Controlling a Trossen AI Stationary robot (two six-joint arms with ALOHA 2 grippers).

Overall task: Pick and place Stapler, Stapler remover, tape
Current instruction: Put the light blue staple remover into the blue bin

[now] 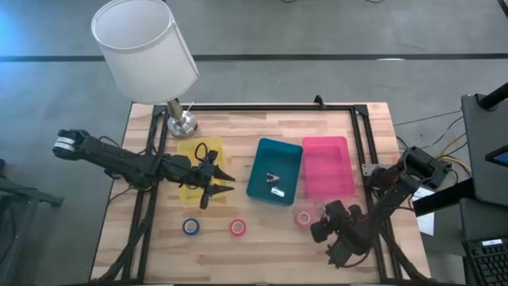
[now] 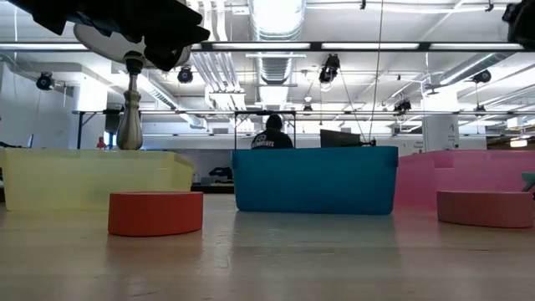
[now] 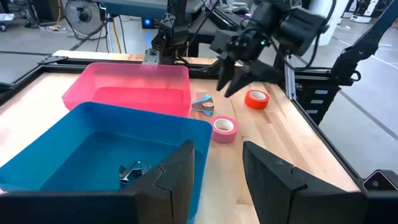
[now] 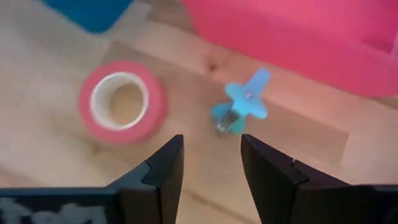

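Note:
My right gripper (image 4: pixel 211 155) is open and hovers low over the table at the near side of the pink tray (image 1: pixel 327 165). Just ahead of its fingers a small light-blue staple remover (image 4: pixel 244 107) lies on the wood, with a pink tape roll (image 4: pixel 121 102) flat beside it. A red roll (image 3: pixel 256 98) lies past that gripper. Another red roll (image 1: pixel 237 227) and a blue roll (image 1: pixel 190 226) lie flat near the near edge. My left gripper (image 1: pixel 217 181) is open at the yellow tray's (image 1: pixel 190 189) right side. A metal staple remover (image 1: pixel 275 182) lies in the teal tray (image 1: pixel 274 151).
A lamp (image 1: pixel 181 121) with a white shade stands at the far left corner, behind the yellow tray. A black frame rail (image 1: pixel 262 106) runs round the table. Bare wood lies between the trays and the near edge.

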